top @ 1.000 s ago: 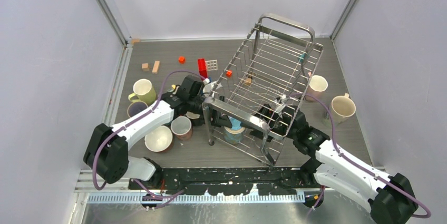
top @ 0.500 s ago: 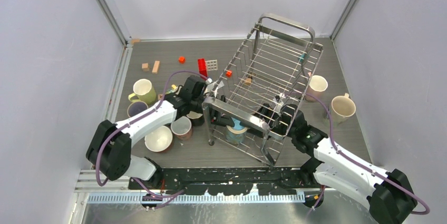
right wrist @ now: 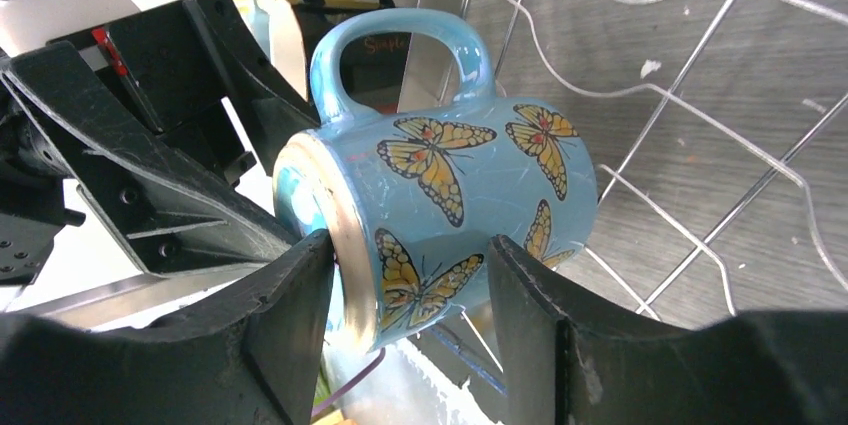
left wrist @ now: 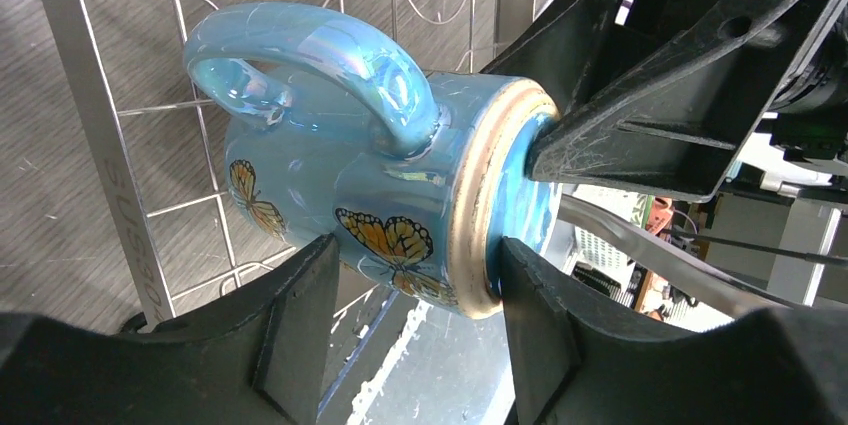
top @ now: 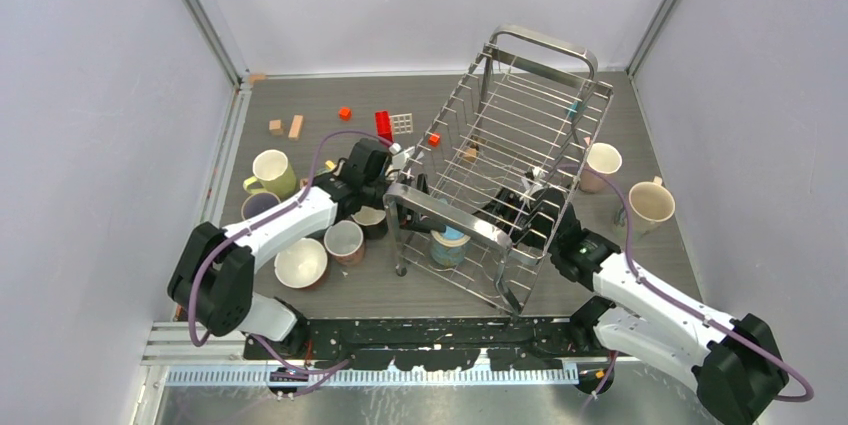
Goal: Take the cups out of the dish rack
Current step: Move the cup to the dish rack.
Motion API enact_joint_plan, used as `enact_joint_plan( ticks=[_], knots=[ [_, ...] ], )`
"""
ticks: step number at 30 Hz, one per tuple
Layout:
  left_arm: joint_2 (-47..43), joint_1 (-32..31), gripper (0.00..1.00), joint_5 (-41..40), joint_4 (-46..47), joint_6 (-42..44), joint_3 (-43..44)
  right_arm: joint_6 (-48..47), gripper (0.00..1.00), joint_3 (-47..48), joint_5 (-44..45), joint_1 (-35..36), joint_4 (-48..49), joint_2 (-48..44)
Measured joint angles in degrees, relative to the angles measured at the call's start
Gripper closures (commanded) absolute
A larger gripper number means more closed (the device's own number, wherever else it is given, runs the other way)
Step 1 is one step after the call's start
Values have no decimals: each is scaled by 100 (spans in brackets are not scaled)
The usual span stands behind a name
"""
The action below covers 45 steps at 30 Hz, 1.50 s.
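A light blue butterfly cup (top: 447,242) with a gold rim lies tilted at the near end of the wire dish rack (top: 545,42). My left gripper (top: 424,227) reaches in from the left. In its wrist view the gripper (left wrist: 410,275) has one finger (left wrist: 560,345) on the rim and the other against the cup (left wrist: 340,175). My right gripper (top: 492,229) comes from the right. Its own view shows the gripper (right wrist: 410,265) with fingers (right wrist: 290,325) clamping the same cup (right wrist: 460,185) at rim and wall.
Left of the rack stand a yellow cup (top: 270,173), a purple cup (top: 259,207), a pink cup (top: 344,242), a white cup (top: 301,262) and a black cup (top: 371,221). Two cream cups (top: 601,164) (top: 650,205) stand right. Small blocks (top: 384,126) lie behind.
Both grippers have narrowed from wide open onto the blue cup. The left arm has pushed a little farther into the rack.
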Motion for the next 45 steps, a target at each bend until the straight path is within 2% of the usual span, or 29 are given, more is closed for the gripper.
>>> enact_joint_plan(
  ticks=[17, 25, 29, 45],
  knots=[
    [866, 63, 43, -57, -275, 55, 942, -570, 42, 599, 1016, -157, 181, 796],
    [1110, 133, 44, -55, -313, 111, 1220, -597, 41, 605, 1307, -192, 341, 850],
    [1270, 160, 44, -50, -358, 208, 1423, -555, 34, 605, 1370, -247, 343, 855],
    [1902, 203, 45, -317, -356, 538, 2312, -76, 25, 380, 1067, -409, 501, 844]
  ],
)
